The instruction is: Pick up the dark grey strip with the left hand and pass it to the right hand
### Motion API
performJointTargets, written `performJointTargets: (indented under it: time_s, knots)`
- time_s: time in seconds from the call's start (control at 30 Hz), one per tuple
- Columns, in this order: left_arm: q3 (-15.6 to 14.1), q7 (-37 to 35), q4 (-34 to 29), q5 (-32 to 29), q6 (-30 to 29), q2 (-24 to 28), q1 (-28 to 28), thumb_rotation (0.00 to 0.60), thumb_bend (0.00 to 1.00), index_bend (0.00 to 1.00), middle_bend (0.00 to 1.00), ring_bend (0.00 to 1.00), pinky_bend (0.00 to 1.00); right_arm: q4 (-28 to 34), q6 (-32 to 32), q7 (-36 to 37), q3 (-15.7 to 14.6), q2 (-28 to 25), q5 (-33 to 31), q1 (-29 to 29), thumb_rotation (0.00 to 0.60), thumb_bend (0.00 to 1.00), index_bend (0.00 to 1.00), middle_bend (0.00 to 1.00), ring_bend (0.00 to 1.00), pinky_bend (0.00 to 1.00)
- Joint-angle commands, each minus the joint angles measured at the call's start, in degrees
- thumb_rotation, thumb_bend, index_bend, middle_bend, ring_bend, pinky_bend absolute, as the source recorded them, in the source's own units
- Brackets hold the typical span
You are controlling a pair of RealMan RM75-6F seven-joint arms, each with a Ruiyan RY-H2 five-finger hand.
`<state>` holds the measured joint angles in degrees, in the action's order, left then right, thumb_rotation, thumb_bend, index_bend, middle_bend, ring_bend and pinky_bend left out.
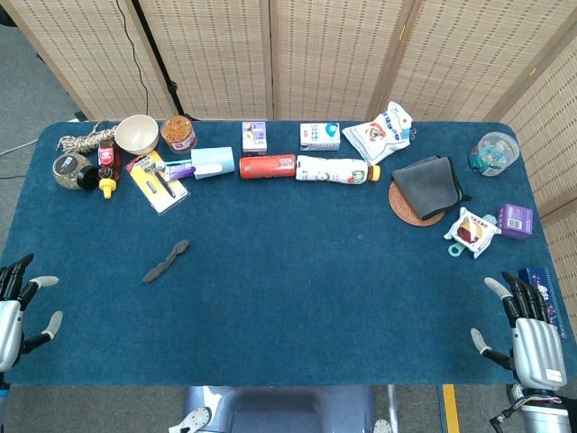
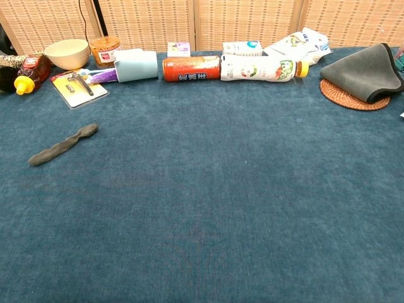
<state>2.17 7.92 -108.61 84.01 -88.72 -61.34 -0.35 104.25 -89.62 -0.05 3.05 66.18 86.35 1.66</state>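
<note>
Both hands open at near edge: left hand (image 1: 16, 307), right hand (image 1: 527, 329); strip (image 1: 166, 261) apart.

dark grey strip (image 1: 166, 261) | wavy, flat, diagonal | table's left side, untouched

Bench (image 1: 297, 298) covered in blue cloth. Lying alone at left of centre: dark grey strip (image 1: 166, 261). Ranged along the upper edge: bowl (image 1: 136, 133), red can (image 1: 267, 167) on its side, white bottle (image 1: 335, 170) on its side, woven coaster (image 1: 407, 206) at upper right.
</note>
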Motion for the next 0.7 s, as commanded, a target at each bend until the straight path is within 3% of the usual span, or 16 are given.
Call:
performJointTargets:
  time_s: [0.03, 0.7]
  knots:
    - [0.03, 0.01, 0.07, -0.08, 0.11, -0.08, -0.07, 0.600, 0.31, 0.33, 0.06, 0.06, 0.05, 0.04, 0.15, -0.06, 0.04, 0.03, -0.05, -0.10, 0.600, 0.31, 0.17, 0.08, 0.00, 0.00]
    - [0.41, 0.17, -0.38, -0.14, -0.17, 0.48, -0.19, 0.600, 0.31, 0.33, 0.06, 0.08, 0.05, -0.40, -0.72, 0.95, -0.34, -0.08, 0.32, 0.61, 0.600, 0.31, 0.17, 0.08, 0.00, 0.00]
